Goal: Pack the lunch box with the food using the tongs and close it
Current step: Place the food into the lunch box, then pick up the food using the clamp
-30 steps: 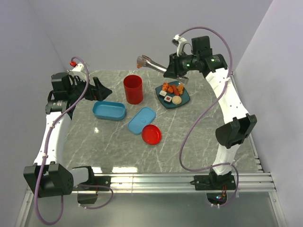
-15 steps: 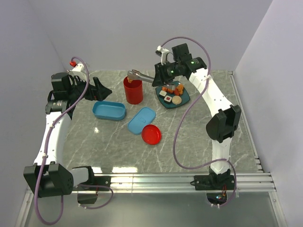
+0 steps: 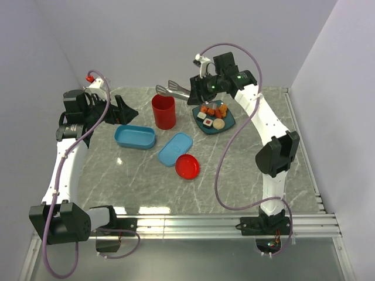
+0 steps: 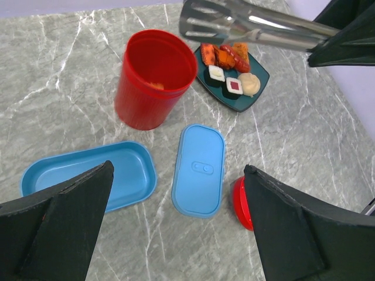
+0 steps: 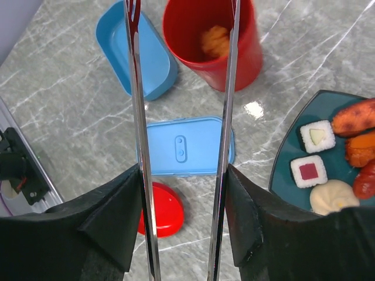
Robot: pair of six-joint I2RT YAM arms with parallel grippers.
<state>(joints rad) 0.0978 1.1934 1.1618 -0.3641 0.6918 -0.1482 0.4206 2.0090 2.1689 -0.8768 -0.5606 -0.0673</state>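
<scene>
Above the red cup (image 3: 164,111) | right gripper (image 5: 183,170) clamps the tongs (image 3: 176,89), arms spread | orange food chunk (image 5: 215,40) inside cup | lunch box (image 3: 135,136) open on tabletop (image 3: 252,170), lid (image 3: 175,148) just beside | left gripper (image 4: 179,175) wide open

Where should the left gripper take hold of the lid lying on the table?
Probably across its long edges at mid-length, straight down from above: the lid lies flat, and its narrow width should fit inside the open left gripper.
</scene>
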